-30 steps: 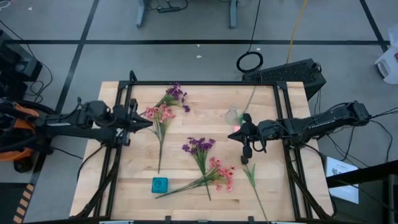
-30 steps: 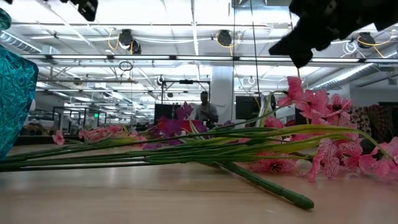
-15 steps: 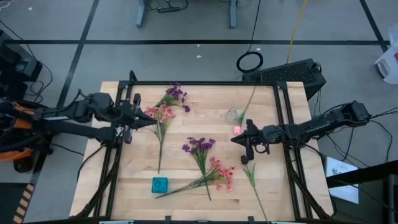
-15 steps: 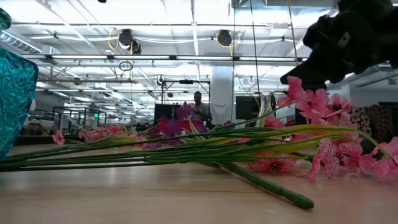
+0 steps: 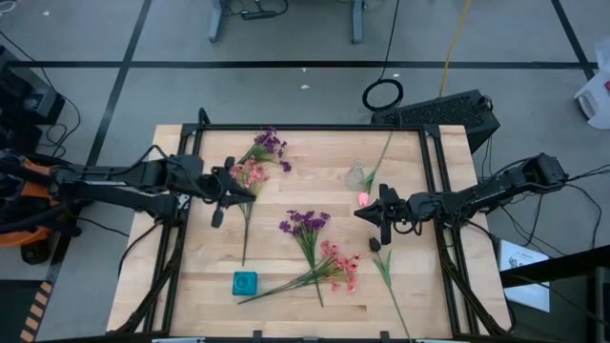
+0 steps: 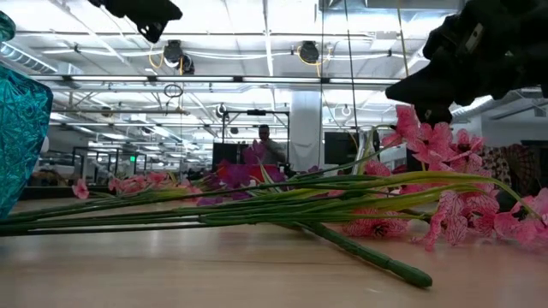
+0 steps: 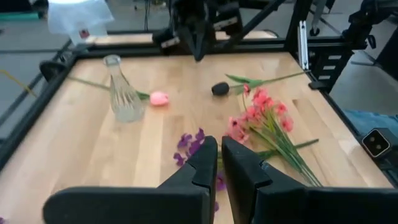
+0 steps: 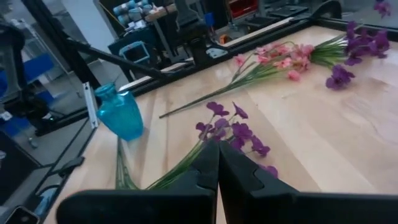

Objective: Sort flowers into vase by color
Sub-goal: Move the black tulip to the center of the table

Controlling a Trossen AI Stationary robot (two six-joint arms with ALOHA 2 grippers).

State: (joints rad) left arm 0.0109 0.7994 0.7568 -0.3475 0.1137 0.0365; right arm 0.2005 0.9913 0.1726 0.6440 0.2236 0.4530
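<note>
Flowers lie flat on the wooden table. A pink spray (image 5: 248, 173) and a purple spray (image 5: 270, 144) are at the far left. A second purple spray (image 5: 305, 224) and a second pink spray (image 5: 339, 266) lie in the middle, their stems crossing. A pink bud (image 5: 363, 198) lies beside the clear vase (image 5: 356, 176). A dark bud (image 5: 375, 245) is on a long stem. The teal vase (image 5: 245, 282) stands near the front edge. My left gripper (image 5: 252, 195) hangs shut over the first pink spray's stem. My right gripper (image 5: 358, 212) is shut above the table, just nearer than the pink bud.
A black metal frame (image 5: 434, 171) rims the table's sides. The middle strip of the table between the two grippers is bare wood (image 5: 305, 186). In the low view the stems (image 6: 257, 210) stretch across the near table, and a person stands far off in the room.
My left gripper has gone toward the table's right edge, out over the first pink spray, and has tipped downward. My right gripper has sunk a little and rolled about its own axis, staying beside the pink bud. No flower has moved.
</note>
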